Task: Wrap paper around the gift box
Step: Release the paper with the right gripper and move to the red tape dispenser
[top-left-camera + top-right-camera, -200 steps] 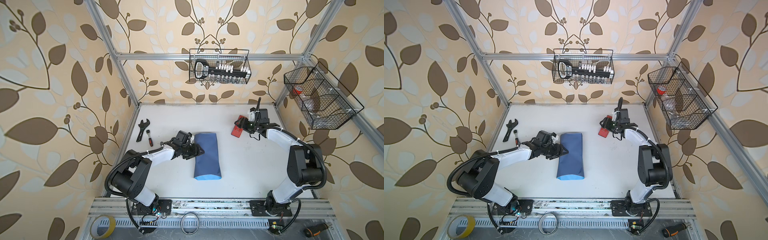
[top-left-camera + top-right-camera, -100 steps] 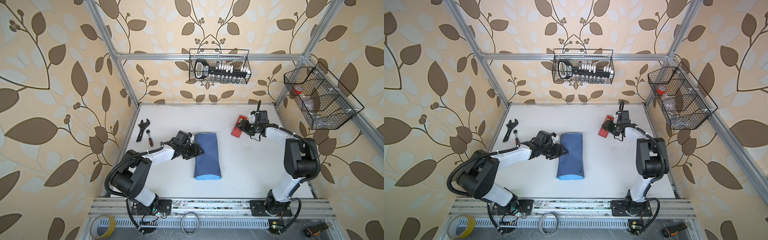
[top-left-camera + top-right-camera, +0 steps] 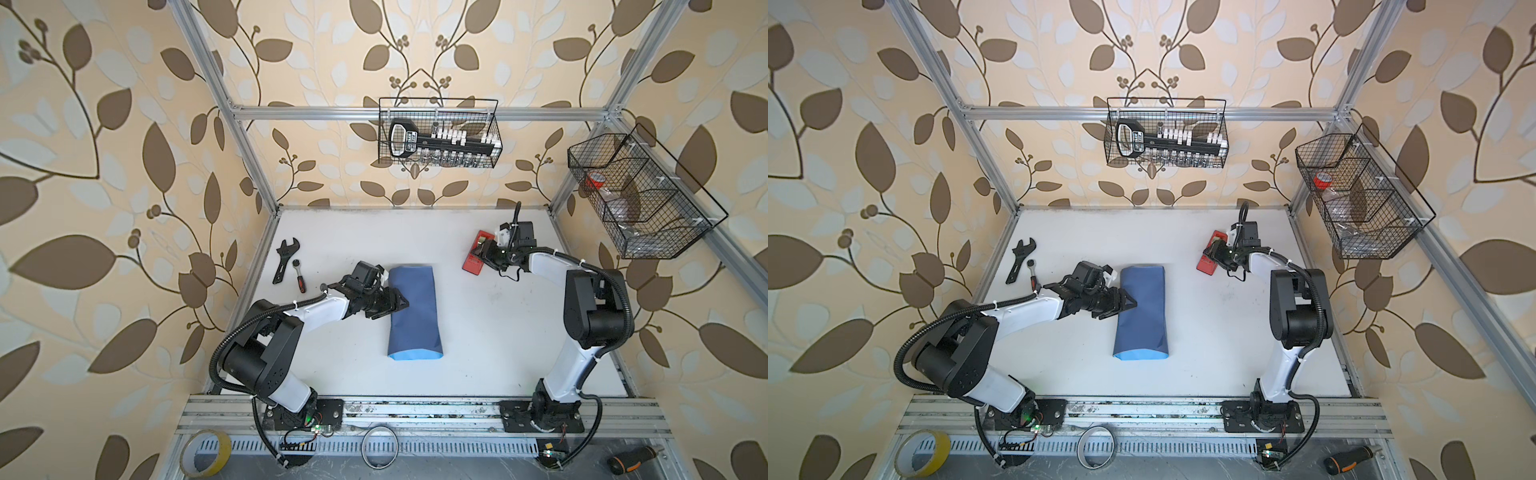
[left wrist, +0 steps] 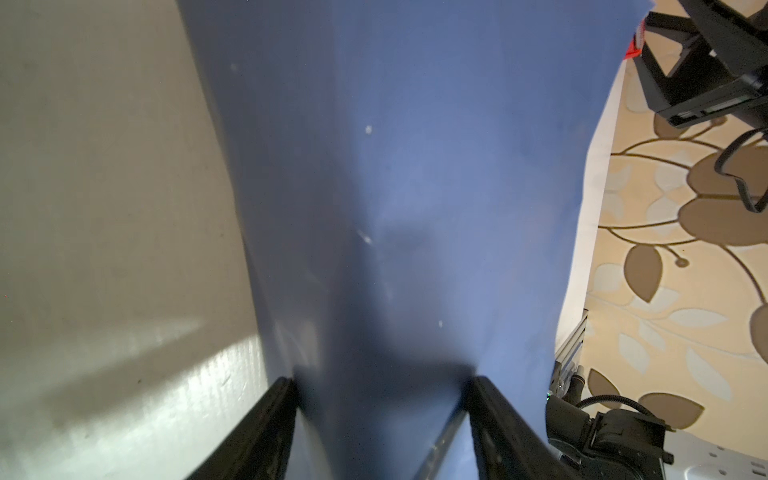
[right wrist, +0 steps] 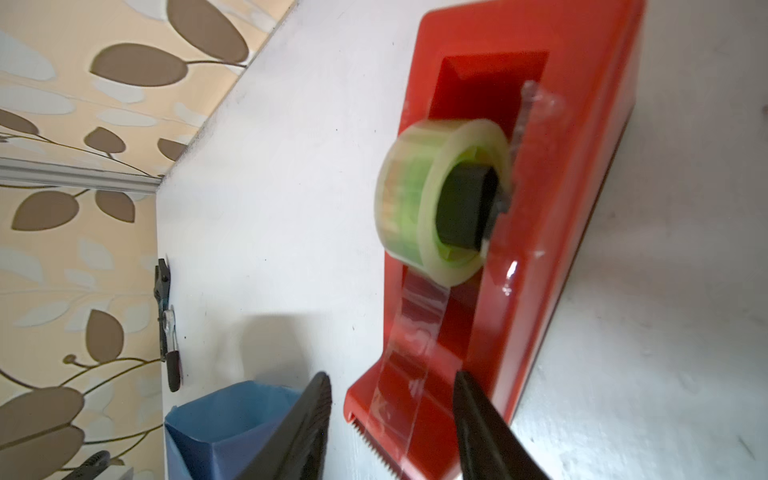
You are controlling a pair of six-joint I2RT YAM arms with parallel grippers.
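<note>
**Paper pinned down, tape within reach**

The paper (image 3: 413, 311) lies as a flattened tube in the middle of the worktop (image 3: 490, 332). Its dark face is outward, and the light-blue inner face shows at the open near end. The gift box is hidden from every view; presumably it sits inside the tube.

The left gripper (image 4: 380, 379) rests on the tube's left side, toward its far end. Its jaws are well apart, with both tips against the paper. Whether they squeeze it or merely press it flat, I cannot tell. The likely purpose is to stop the overlap springing open while tape is fetched.

The right gripper (image 5: 392, 376) hovers at the cutter end of the red tape dispenser (image 3: 471, 264). Its jaws are partly open on either side of the free tape strip (image 5: 415, 332) and grip nothing yet.

Bare worktop separates the tube's right edge from the dispenser, so a strip should cross unobstructed. Both ends of the tube are unfolded, with free space beyond each. The wrench (image 3: 286, 259) and ratchet (image 3: 299, 275) lie well to the left, near the worktop's edge and apart from the paper.
</note>
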